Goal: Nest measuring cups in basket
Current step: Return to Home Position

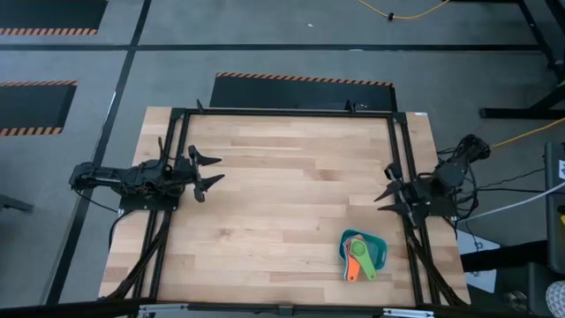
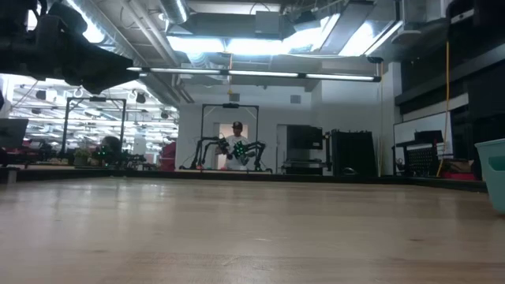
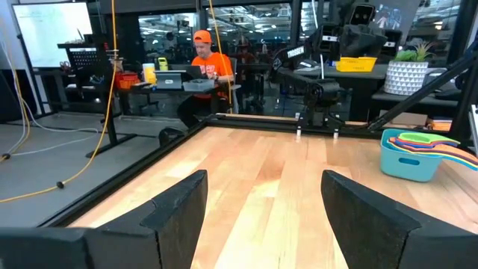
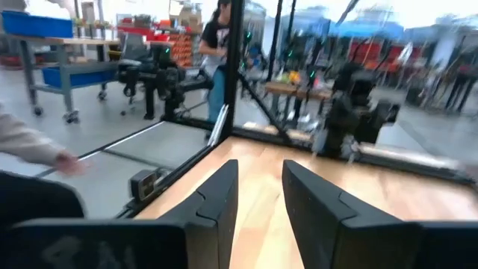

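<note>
1. The measuring cups (image 1: 356, 262) sit stacked one inside another in the basket (image 1: 380, 247). Their handles fan out over its rim on the side turned away from the right jaws.
2. The basket stands on the table (image 1: 282, 212), near the right gripper (image 1: 382, 184) but off to its side, not ahead of the jaws. The right wrist view, which looks out along the fingers, shows nothing of it.
3. The right jaws are parted by a narrow gap and hold nothing.
4. The left gripper (image 1: 216, 170) is well apart from the basket, across the table. From its jaws the basket lies ahead and off to one side. These jaws are spread wide and are likewise empty.
5. The right arm is much the nearer. The nesting looks finished, so the coming move is probably a retreat, and with the basket lying aside of both jaws, neither arm should disturb it.
</note>
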### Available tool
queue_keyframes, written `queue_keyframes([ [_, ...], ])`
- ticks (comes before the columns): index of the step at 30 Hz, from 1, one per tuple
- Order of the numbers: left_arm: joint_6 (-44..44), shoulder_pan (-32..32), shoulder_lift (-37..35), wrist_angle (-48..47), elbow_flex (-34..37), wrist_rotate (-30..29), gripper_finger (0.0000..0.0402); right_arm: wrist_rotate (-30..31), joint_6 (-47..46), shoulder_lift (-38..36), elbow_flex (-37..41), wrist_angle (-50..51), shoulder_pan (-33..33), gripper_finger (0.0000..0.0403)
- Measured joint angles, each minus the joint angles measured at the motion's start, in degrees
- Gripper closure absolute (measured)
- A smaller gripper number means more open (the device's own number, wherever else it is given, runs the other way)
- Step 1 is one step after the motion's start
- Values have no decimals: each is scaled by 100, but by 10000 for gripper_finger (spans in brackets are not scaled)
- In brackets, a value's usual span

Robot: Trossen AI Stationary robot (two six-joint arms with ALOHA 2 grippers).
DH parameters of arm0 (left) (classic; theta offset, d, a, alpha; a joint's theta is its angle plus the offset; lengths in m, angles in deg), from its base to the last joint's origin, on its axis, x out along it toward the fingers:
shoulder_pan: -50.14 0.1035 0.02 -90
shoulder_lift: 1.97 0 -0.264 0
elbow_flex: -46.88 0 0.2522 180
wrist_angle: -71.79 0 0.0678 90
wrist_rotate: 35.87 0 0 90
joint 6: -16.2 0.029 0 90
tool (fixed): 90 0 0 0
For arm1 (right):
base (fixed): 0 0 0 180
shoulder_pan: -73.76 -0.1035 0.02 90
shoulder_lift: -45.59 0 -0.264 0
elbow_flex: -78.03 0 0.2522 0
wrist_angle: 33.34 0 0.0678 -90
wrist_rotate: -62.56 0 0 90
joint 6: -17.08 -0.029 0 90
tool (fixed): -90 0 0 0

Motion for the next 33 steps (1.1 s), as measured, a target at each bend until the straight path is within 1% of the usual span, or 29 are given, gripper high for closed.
queue_keyframes([
  [3,0,0,0,0,0,0,146,7,314,-182,284,-328,79,291],
  [7,0,0,0,-2,0,-2,146,2,505,-383,648,-558,254,291],
  [11,-1,0,0,-2,0,0,146,8,596,-541,1048,-754,534,291],
  [18,0,0,0,-4,0,-2,146,14,716,-551,1683,-1548,1142,291],
  [33,-1,0,0,-4,0,-2,146,-5,1223,-514,1675,-1381,2483,291],
])
